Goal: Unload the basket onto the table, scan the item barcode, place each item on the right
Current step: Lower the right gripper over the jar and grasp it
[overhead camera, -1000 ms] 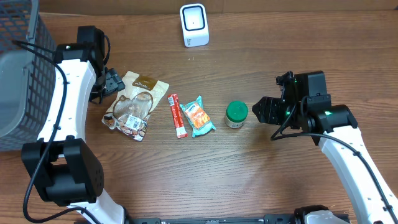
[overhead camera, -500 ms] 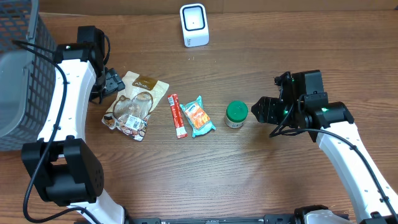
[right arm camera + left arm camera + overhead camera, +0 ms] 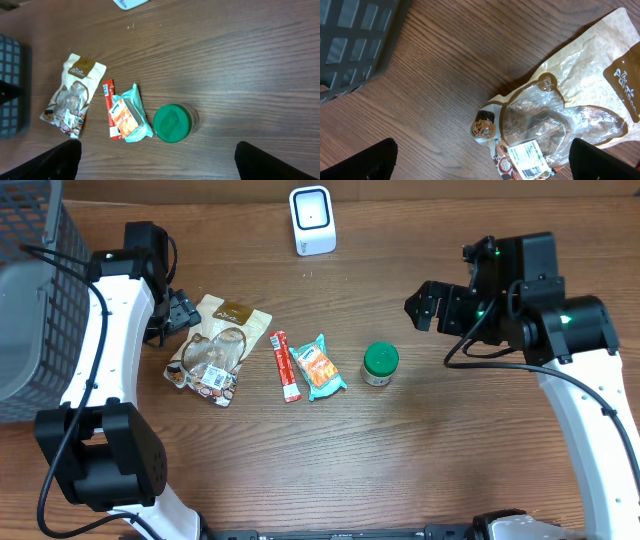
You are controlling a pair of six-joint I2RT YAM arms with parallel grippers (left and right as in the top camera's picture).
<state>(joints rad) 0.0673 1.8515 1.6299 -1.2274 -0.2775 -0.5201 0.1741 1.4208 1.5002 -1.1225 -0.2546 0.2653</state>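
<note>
Overhead, the right gripper has its jaws spread wide and grips nothing. The green-lidded jar stands upright, well apart from them, toward the left arm. The left gripper, equally wide and empty, is just beside the snack pouch. The scanner stands beyond.

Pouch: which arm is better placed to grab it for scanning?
Left, likely. The left gripper, open, sits beside the pouch, which fills its wrist view; the right gripper is far off, beyond the jar.
</note>
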